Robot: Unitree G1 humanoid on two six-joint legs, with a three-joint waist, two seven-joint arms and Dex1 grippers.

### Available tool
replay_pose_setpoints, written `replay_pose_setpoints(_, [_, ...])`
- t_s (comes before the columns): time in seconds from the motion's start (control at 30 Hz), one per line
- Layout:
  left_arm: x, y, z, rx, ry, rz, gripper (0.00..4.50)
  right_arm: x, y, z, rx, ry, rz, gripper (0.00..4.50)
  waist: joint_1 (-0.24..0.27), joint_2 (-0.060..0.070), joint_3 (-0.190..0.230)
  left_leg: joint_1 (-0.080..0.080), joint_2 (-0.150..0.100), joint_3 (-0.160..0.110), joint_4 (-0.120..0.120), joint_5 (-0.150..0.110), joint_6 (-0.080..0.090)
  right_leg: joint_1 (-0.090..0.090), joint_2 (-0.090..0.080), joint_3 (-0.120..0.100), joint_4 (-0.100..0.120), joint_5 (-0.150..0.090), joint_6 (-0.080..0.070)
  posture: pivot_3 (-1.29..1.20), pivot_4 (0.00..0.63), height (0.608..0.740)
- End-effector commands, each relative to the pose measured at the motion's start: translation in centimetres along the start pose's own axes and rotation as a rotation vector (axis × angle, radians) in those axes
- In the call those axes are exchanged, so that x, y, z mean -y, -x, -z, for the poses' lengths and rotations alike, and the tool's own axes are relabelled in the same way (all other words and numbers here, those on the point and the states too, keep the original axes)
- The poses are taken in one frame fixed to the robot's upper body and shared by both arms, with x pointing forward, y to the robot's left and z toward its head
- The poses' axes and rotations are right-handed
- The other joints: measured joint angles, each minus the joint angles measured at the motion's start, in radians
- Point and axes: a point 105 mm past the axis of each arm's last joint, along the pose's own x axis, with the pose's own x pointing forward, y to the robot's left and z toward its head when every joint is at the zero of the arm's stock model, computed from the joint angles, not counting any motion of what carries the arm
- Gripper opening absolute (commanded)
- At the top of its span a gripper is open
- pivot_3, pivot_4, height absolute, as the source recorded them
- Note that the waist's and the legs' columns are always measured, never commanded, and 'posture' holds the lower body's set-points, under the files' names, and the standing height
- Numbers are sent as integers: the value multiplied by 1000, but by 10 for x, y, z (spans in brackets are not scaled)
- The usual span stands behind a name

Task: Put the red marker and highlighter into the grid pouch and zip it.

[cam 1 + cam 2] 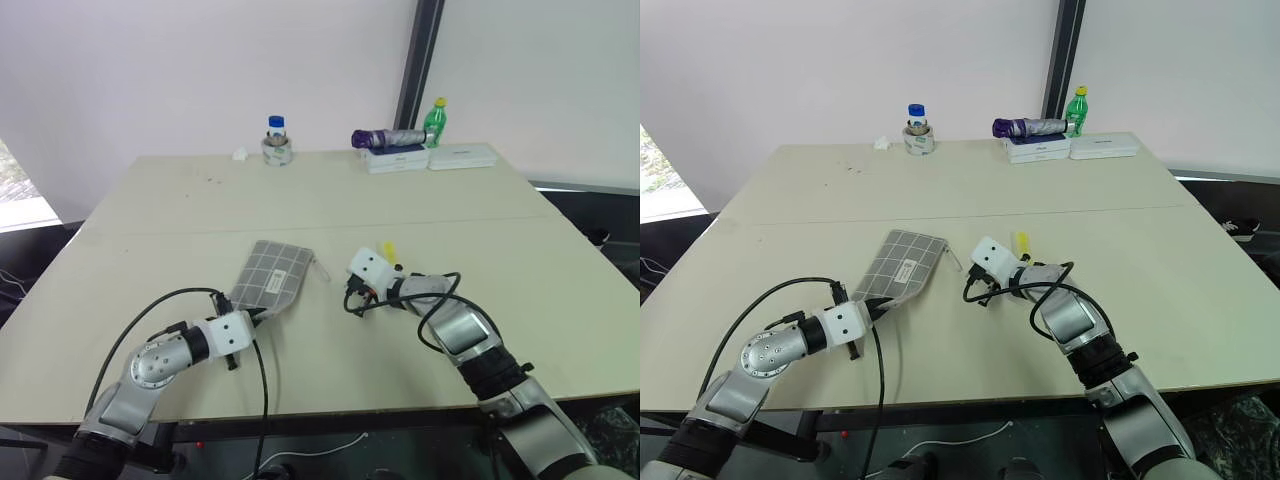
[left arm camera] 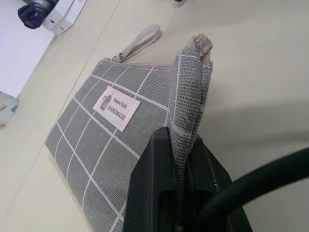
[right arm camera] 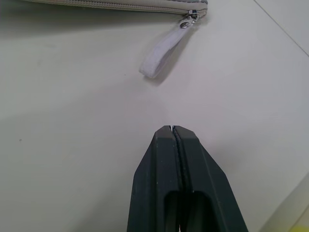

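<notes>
The grid pouch (image 1: pixel 272 275), grey with white lines and a small white label (image 2: pixel 115 107), lies flat near the table's middle. Its near corner is pinched and lifted by my left gripper (image 2: pixel 181 140), which is shut on the fabric. The zipper's pale cord pull (image 3: pixel 161 50) lies on the table beside the pouch's right side. My right gripper (image 3: pixel 174 129) is shut with nothing in it, a short way from that pull. The yellow highlighter (image 1: pixel 388 250) lies on the table just behind my right wrist. The red marker is out of view.
Along the table's far edge (image 1: pixel 330 155) stand a blue-capped jar on a tape roll (image 1: pixel 277 140), a purple folded umbrella (image 1: pixel 385 138) on white boxes (image 1: pixel 460 157), and a green bottle (image 1: pixel 434 120). A crumpled white scrap (image 1: pixel 240 154) lies near the jar.
</notes>
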Motion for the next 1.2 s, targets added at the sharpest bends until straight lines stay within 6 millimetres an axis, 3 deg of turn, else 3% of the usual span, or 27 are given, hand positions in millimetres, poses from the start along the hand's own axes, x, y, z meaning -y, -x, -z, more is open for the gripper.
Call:
replay_pose_setpoints(0.03, [-34,7,-20,81,73,-156,22,24,18,-26,104,16,92,0,1,0,0,0,0,0,0,0,0,0,0,0,0,0,0,0,150,736])
replay_pose_setpoints(0.27, [-50,9,-54,216,332,-206,22,39,57,-51,274,-58,82,0,1,0,0,-1,0,0,0,0,0,0,0,0,0,0,0,0,150,736])
replay_pose_setpoints(0.4, [-44,5,-70,270,420,-160,0,42,76,-54,322,-119,49,1384,1,0,0,-1,0,0,1,0,0,1,0,0,0,0,0,0,150,736])
replay_pose_setpoints(0.53, [-41,3,-82,309,485,-112,0,39,78,-51,323,-172,35,3530,0,0,0,-1,0,0,1,0,0,1,0,0,0,0,0,0,150,736])
replay_pose_setpoints(0.7, [-43,5,-93,355,573,-35,0,38,78,-51,362,-290,22,3530,2,-1,0,-1,0,0,1,0,0,1,0,0,0,0,0,0,150,736])
replay_pose_setpoints(0.9, [-50,12,-106,399,625,42,0,40,77,-49,363,-314,28,3530,1,0,0,-1,0,0,1,0,0,0,0,0,0,0,0,0,150,736])
replay_pose_setpoints(1.2, [-64,20,-110,439,706,55,0,54,74,-43,345,-355,92,3530,2,-1,0,-1,0,0,1,0,0,1,0,0,-1,0,0,0,150,736])
